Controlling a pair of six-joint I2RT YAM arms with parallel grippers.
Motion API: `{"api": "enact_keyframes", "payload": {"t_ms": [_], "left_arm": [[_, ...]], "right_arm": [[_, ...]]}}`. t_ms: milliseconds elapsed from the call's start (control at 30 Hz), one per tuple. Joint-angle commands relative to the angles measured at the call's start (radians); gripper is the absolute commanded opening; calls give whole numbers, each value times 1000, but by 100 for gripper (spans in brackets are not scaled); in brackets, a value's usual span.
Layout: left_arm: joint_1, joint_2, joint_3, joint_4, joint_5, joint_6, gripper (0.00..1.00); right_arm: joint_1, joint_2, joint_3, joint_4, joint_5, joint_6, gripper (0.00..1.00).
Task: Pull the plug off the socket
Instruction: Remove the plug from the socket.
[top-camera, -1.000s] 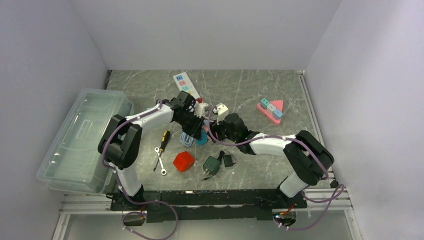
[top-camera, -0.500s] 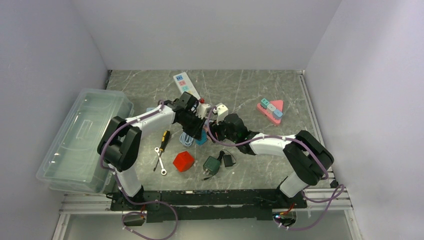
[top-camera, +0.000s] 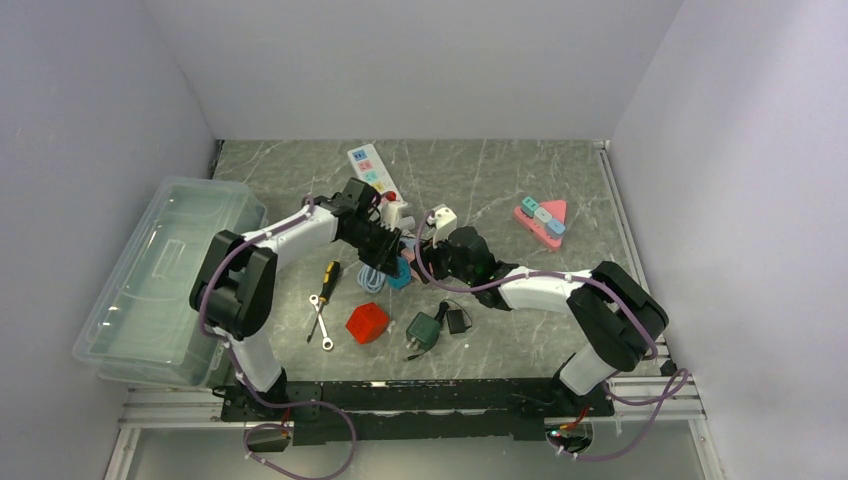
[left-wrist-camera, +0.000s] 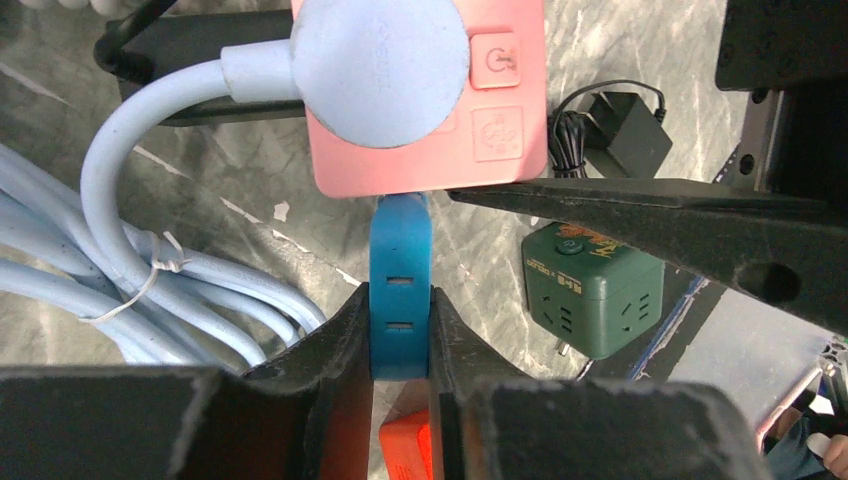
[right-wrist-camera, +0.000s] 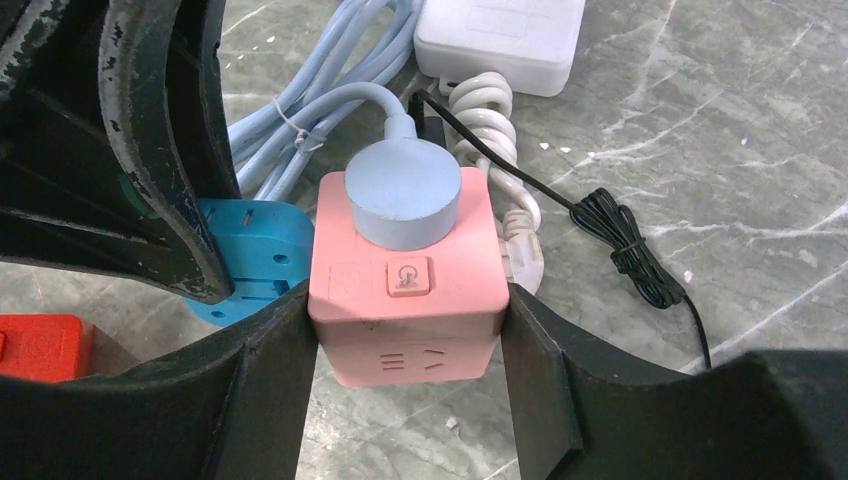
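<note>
Surface: grey marbled table (top-camera: 520, 170), plain white walls around it.
Left claw: the left gripper (left-wrist-camera: 400, 305) is clamped on the blue plug (left-wrist-camera: 400, 255), one finger on each flat side.
Right claw: the right gripper (right-wrist-camera: 405, 305) is squeezed onto the pink socket cube (right-wrist-camera: 440, 250).
Plug's place: mid-table, its end meeting the pink cube's side (pins hidden, so their seating cannot be told).
Left wrist and overhead: green socket cube (left-wrist-camera: 590, 290), black adapter (left-wrist-camera: 625, 145).
Right wrist: white charger (right-wrist-camera: 500, 35), white coiled cord (right-wrist-camera: 485, 105).
Overhead only: clear bin (top-camera: 165, 275), screwdriver (top-camera: 328, 277), wrench (top-camera: 320, 326), white power strip (top-camera: 370, 166), pink triangular strip (top-camera: 542, 221).
Counts: two arms, two strips, two hand tools, one bin, one red cube (top-camera: 367, 322).
</note>
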Motion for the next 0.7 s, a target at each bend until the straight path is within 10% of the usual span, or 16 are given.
{"api": "enact_keyframes", "payload": {"t_ms": [0,133,667], "left_arm": [[14,-67,28,3,-192,0,0],[13,-67,31,-26,-342,1,0],[-38,-57,32,-29,113,84,0]], "right_arm": [[-1,-11,15,-24,7,-16,0],[-1,-5,24,-38,31,-10,0],[-22,58,84,-130,145,54,0]]}}
